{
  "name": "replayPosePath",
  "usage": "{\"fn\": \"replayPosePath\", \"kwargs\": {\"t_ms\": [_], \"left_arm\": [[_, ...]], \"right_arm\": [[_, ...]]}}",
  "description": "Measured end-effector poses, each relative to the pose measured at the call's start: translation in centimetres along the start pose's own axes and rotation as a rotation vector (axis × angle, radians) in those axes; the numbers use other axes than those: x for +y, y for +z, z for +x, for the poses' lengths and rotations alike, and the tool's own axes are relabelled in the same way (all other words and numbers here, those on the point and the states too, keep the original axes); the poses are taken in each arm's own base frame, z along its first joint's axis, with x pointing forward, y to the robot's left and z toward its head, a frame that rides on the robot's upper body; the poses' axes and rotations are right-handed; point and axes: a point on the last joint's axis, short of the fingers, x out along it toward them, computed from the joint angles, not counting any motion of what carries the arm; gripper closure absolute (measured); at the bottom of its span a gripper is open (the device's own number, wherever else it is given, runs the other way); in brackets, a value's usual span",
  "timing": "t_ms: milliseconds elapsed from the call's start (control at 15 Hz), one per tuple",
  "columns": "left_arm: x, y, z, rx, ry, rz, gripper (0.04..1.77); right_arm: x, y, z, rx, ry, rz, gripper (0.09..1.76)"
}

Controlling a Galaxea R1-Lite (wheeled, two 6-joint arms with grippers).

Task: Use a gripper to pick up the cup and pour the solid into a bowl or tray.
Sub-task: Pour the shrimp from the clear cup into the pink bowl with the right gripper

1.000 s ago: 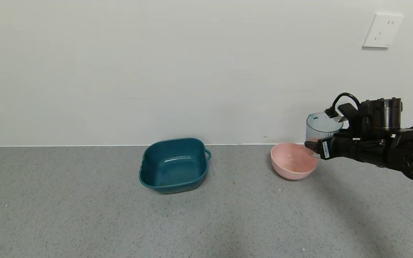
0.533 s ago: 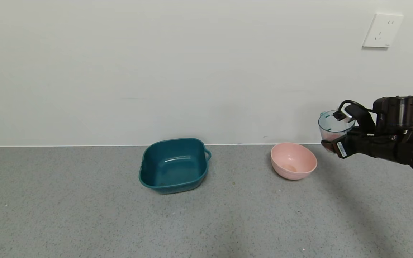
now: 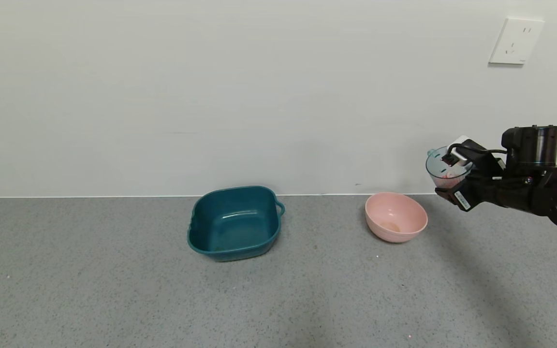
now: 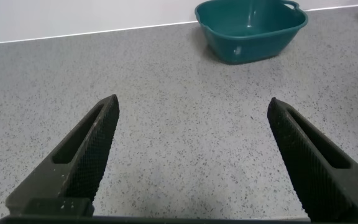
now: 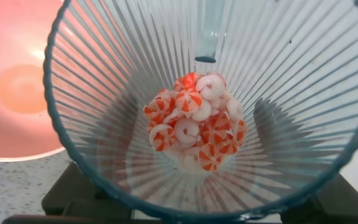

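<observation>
My right gripper (image 3: pixel 448 187) is shut on the blue-green ribbed cup (image 3: pixel 445 170) and holds it in the air, up and to the right of the pale pink bowl (image 3: pixel 396 217). The cup is tilted, its mouth turned up and toward me. In the right wrist view the cup (image 5: pixel 303 93) fills the picture, with the pink-red and white bits (image 5: pixel 194 127) heaped at its bottom. The bowl (image 5: pixel 17 56) lies below, beside the cup. My left gripper (image 4: pixel 191 101) is open and empty, well above the counter, out of the head view.
A dark teal squarish basin (image 3: pixel 234 223) stands on the grey counter to the left of the bowl; it also shows in the left wrist view (image 4: pixel 253 48). A white wall rises close behind, with a socket plate (image 3: pixel 515 41) at the upper right.
My right gripper has moved right and up with the cup, away from the bowl's right rim. The cup has gone from upright to tilted. The bowl and basin have not moved.
</observation>
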Motion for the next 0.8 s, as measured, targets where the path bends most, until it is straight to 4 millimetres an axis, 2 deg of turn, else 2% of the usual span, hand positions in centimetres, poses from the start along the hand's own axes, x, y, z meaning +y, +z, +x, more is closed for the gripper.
{"fn": "replayPosePath", "kwargs": {"t_ms": [800], "left_arm": [[0.0, 0.0, 0.0, 0.0, -0.001, 0.0, 0.09]], "right_arm": [[-0.71, 0.61, 0.45, 0.037, -0.103, -0.63, 0.53]]}}
